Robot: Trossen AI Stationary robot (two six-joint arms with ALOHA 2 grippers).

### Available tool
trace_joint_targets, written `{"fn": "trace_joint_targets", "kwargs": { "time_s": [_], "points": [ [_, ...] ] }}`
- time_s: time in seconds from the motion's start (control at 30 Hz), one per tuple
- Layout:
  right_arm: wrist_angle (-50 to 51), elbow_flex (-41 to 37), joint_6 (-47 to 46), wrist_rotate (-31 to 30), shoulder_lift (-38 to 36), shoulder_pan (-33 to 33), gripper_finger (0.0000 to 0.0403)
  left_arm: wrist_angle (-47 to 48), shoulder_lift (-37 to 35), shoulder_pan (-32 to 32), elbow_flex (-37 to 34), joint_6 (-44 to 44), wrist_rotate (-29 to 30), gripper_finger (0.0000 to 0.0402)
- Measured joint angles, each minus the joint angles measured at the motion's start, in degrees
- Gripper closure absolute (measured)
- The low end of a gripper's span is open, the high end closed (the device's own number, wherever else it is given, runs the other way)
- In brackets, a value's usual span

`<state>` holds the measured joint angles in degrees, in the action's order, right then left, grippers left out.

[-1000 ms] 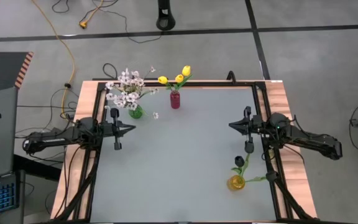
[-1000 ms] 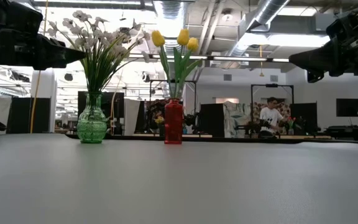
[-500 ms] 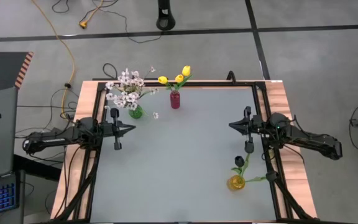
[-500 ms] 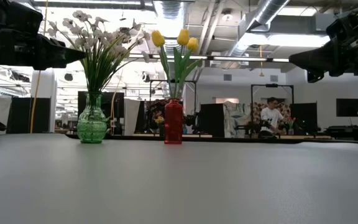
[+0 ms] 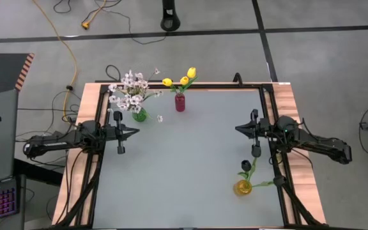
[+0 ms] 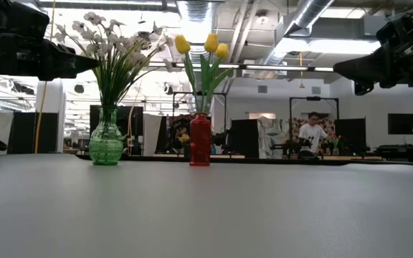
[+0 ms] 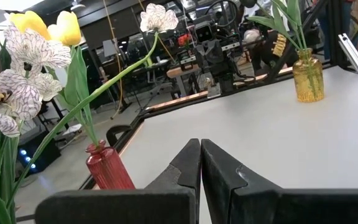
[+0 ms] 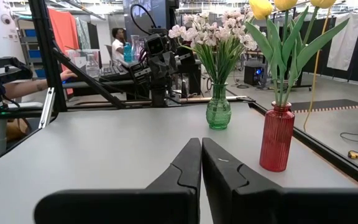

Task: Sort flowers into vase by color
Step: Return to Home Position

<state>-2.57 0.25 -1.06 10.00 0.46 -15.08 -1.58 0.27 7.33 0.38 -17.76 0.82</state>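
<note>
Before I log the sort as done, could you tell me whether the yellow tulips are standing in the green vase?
No, the yellow tulips stand in the red vase, while the green vase holds the white blossoms.

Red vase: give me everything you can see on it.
The red vase is a slim bottle of what looks like translucent red glass, vertically ribbed, with a narrower neck. It stands upright on the table near the far edge, apart from the green vase beside it. Three yellow tulips on green stems and leaves stand in its mouth. The left gripper and the right gripper are both clear of it.
</note>
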Motion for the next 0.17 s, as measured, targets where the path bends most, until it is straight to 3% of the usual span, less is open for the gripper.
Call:
{"fn": "trace_joint_targets", "kwargs": {
  "time_s": [0.17],
  "points": [
    [-0.01, 0.00, 0.00, 0.00, -0.01, -0.01, 0.0360, -0.01, 0.00, -0.01, -0.01, -0.01, 0.00, 0.0401]
  ]
}}
